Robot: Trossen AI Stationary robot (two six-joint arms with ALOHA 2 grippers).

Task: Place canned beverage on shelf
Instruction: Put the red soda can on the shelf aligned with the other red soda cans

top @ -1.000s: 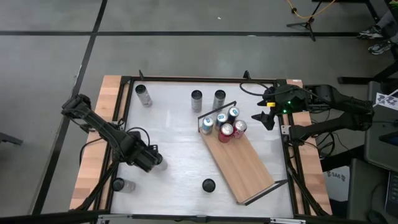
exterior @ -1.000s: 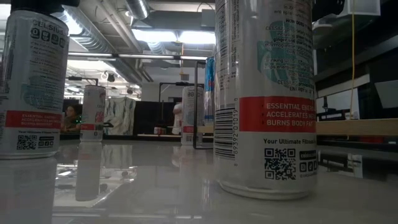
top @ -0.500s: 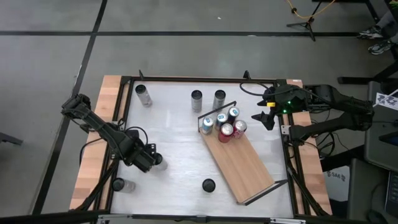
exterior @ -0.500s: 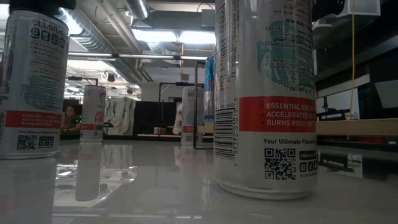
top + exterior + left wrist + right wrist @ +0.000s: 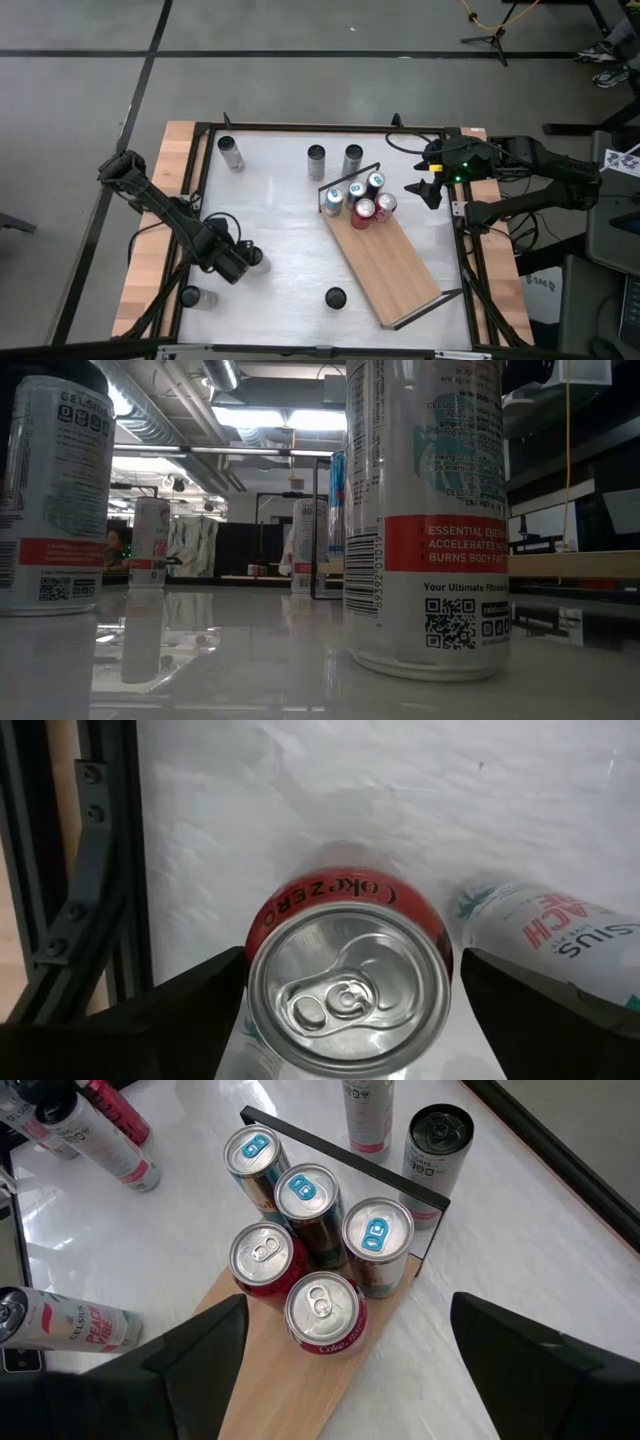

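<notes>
Left wrist view showed your Coke Zero can (image 5: 347, 982) upright between the left gripper (image 5: 240, 262)'s spread fingers (image 5: 185, 1020), neither visibly touching it. That arm reached low across the table's left side, the shelf (image 5: 390, 262) well off to the gripper's right. Your right gripper (image 5: 428, 190) hovered open just beyond the shelf's five cans (image 5: 322, 1313).

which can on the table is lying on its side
None; all the cans stand upright.

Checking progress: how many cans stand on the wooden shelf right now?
5, all bunched at one railed end of the shelf: three blue-topped cans in a row along the rail, and two red cans beside them. None seem hidden.
</notes>
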